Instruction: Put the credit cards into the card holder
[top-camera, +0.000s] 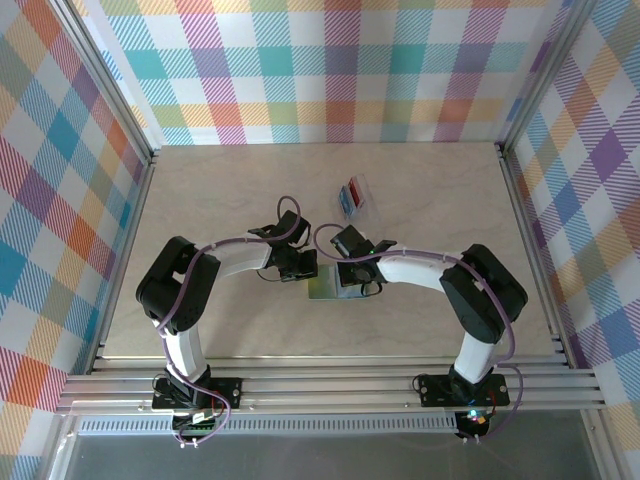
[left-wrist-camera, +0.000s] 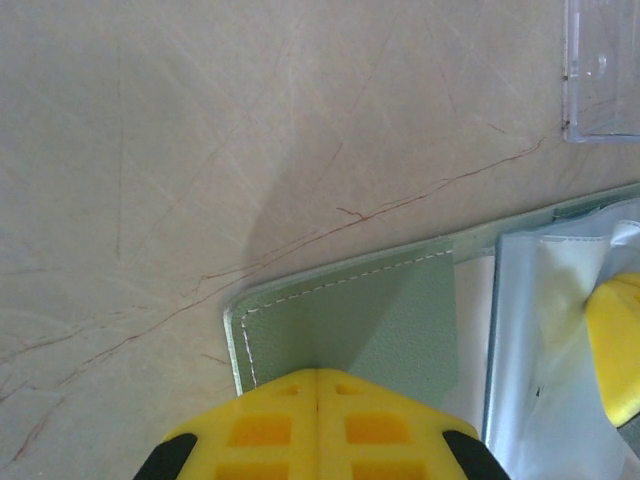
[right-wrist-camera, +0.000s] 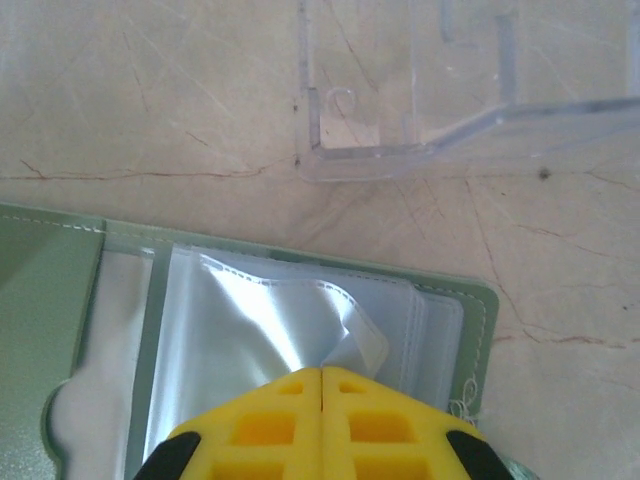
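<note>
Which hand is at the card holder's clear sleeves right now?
The right hand: its closed tips meet the curled clear sleeves of the card holder. The left hand, also closed, sits at the plain green flap.

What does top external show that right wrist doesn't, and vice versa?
Top external: the left gripper and the right gripper meeting over the card holder, and the red and blue credit cards lying in the clear tray.
Right wrist: the holder lying open, with its clear inner sleeves. One has a curled corner right at the right gripper's shut yellow fingers.
Both: the card holder, the tray beyond it and the table.
</note>
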